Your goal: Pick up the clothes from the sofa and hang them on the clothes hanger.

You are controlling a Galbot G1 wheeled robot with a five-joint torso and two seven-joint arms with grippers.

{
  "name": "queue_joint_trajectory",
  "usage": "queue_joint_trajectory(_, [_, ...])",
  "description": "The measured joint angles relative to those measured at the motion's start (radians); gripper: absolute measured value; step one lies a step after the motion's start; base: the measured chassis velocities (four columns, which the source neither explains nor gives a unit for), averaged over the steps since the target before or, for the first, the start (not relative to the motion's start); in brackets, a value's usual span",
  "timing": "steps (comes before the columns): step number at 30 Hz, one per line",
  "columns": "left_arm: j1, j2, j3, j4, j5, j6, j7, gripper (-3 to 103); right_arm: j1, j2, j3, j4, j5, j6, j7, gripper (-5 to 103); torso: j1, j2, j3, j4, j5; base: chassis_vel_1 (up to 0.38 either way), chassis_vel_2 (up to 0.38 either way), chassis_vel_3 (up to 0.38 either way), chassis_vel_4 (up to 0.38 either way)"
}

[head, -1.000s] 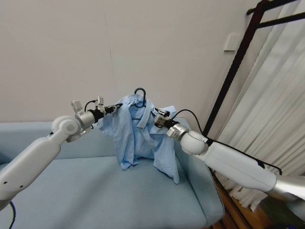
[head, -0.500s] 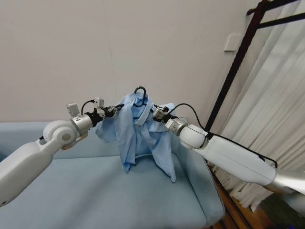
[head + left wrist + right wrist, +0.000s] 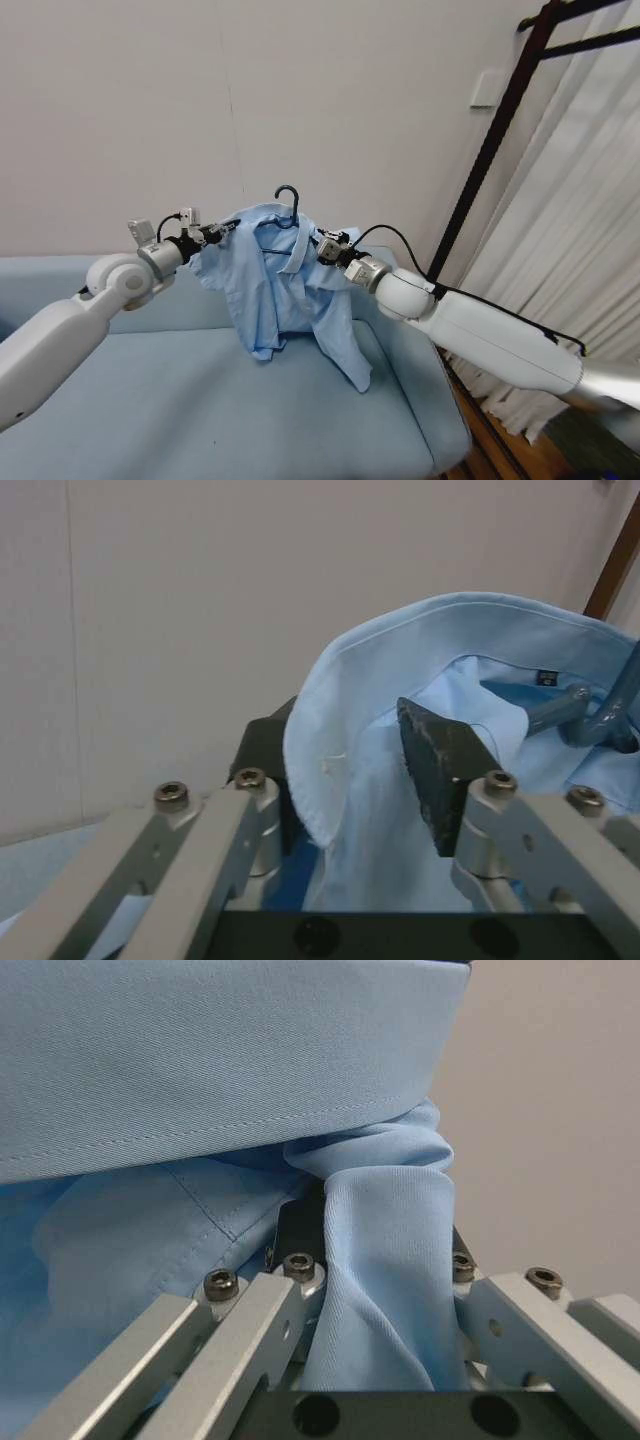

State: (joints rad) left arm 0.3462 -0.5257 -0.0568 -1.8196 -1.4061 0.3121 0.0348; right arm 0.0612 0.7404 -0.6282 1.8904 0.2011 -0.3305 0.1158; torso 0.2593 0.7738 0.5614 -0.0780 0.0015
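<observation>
A light blue shirt (image 3: 285, 295) hangs on a dark hanger whose hook (image 3: 288, 192) sticks up above the collar, held in the air over the sofa (image 3: 150, 420). My left gripper (image 3: 222, 229) is partly open around the shirt's left shoulder; in the left wrist view the collar edge (image 3: 340, 710) sits between the pads (image 3: 440, 770), with the hanger hook (image 3: 600, 710) beyond. My right gripper (image 3: 318, 243) is shut on the right shoulder. In the right wrist view bunched fabric (image 3: 375, 1250) fills the gap between its fingers. The shirt's tail dangles just above the seat.
A black clothes rack frame (image 3: 490, 150) rises at the right, in front of a white curtain (image 3: 570, 250). A plain wall with a switch plate (image 3: 487, 88) stands behind. The sofa's right end (image 3: 440, 420) meets wooden floor (image 3: 490, 450).
Both grippers and the shirt on its hanger have shifted a little to the left. The left arm has drawn back, and the shirt hangs more spread out.
</observation>
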Motion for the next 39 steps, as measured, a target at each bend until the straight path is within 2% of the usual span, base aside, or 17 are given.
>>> queue_joint_trajectory(1, [0.000, 0.000, 0.000, 0.000, 0.000, 0.000, 0.000, 36, 0.000, 0.000, 0.000, 0.000, 0.000, 0.000, 0.000, 10, 0.000, 0.000, 0.000, 0.0000, 0.0000, 0.000, 0.000, 0.000, 0.000])
queue_joint_trajectory(3, [0.000, -0.001, 0.000, -0.006, 0.000, 0.000, 0.004, 48, -0.001, -0.001, 0.000, 0.000, -0.001, 0.000, 0.001, 10, 0.000, 0.000, 0.000, 0.0000, 0.0000, 0.000, 0.000, 0.000, 0.000])
queue_joint_trajectory(6, [0.000, -0.001, 0.000, -0.006, -0.001, 0.000, 0.012, 54, -0.003, -0.001, 0.000, -0.001, -0.001, 0.000, 0.003, 10, 0.000, 0.000, 0.000, 0.0000, 0.0000, 0.000, 0.000, 0.000, 0.000])
queue_joint_trajectory(7, [0.000, -0.001, 0.000, -0.005, -0.001, 0.000, 0.016, 62, -0.003, -0.001, 0.000, -0.002, -0.001, 0.000, 0.004, 10, 0.000, 0.000, 0.000, 0.0000, 0.0000, 0.000, 0.000, 0.000, 0.000])
queue_joint_trajectory(8, [0.000, -0.001, 0.000, -0.004, -0.001, 0.000, 0.019, 61, -0.003, -0.001, 0.000, -0.002, -0.001, 0.000, 0.005, 10, 0.000, 0.000, 0.000, 0.0000, 0.0000, 0.000, 0.000, 0.000, 0.000])
queue_joint_trajectory(9, [0.002, -0.001, 0.000, -0.004, -0.001, -0.003, 0.022, 57, -0.004, 0.000, 0.000, -0.003, -0.001, 0.000, 0.005, 10, 0.000, 0.000, 0.000, 0.0000, 0.0000, 0.000, 0.000, 0.000, 0.000])
queue_joint_trajectory(10, [0.002, -0.001, 0.000, -0.004, -0.001, -0.003, 0.022, 57, -0.004, 0.000, 0.000, -0.003, -0.001, 0.000, 0.005, 10, 0.000, 0.000, 0.000, 0.0000, 0.0000, 0.000, 0.000, 0.000, 0.000])
queue_joint_trajectory(13, [0.010, 0.000, 0.001, -0.005, 0.000, -0.008, 0.027, 41, -0.007, 0.000, -0.001, -0.004, -0.003, 0.000, 0.007, 10, 0.000, 0.000, 0.000, 0.0001, 0.0000, 0.000, 0.000, 0.000, 0.000])
queue_joint_trajectory(15, [0.012, 0.000, 0.001, -0.006, 0.001, -0.008, 0.029, 41, -0.008, 0.000, -0.002, -0.003, -0.004, -0.001, 0.009, 10, 0.000, 0.000, 0.000, 0.0001, 0.0000, 0.000, 0.000, 0.000, 0.000])
queue_joint_trajectory(19, [0.011, 0.004, 0.000, -0.010, 0.002, -0.009, 0.034, 19, -0.010, 0.000, -0.010, -0.002, -0.007, -0.006, 0.016, 10, 0.000, 0.000, 0.000, 0.0001, 0.0000, 0.000, 0.000, 0.000, 0.000])
queue_joint_trajectory(21, [0.011, 0.005, -0.001, -0.011, 0.002, -0.009, 0.037, 19, -0.010, 0.001, -0.011, -0.002, -0.008, -0.007, 0.017, 10, 0.000, 0.000, 0.000, 0.0001, 0.0000, 0.000, 0.000, 0.000, 0.000])
queue_joint_trajectory(24, [0.011, 0.013, -0.003, -0.015, 0.002, -0.010, 0.046, 3, -0.010, 0.001, -0.014, -0.006, -0.010, -0.012, 0.019, 10, 0.000, 0.000, 0.000, 0.0001, 0.0000, 0.000, 0.000, 0.000, 0.000])
queue_joint_trajectory(33, [0.003, 0.032, -0.017, -0.044, 0.026, -0.023, 0.061, 3, -0.011, 0.003, -0.016, -0.013, -0.008, -0.024, 0.021, 10, 0.000, 0.000, 0.000, 0.0001, 0.0000, 0.000, 0.000, 0.000, 0.000])
queue_joint_trajectory(39, [0.017, 0.050, -0.031, -0.117, 0.071, -0.037, 0.063, 3, -0.008, 0.008, -0.016, -0.020, 0.023, -0.041, 0.023, 10, 0.000, 0.000, 0.000, 0.0000, 0.0003, 0.000, 0.000, 0.000, 0.000])
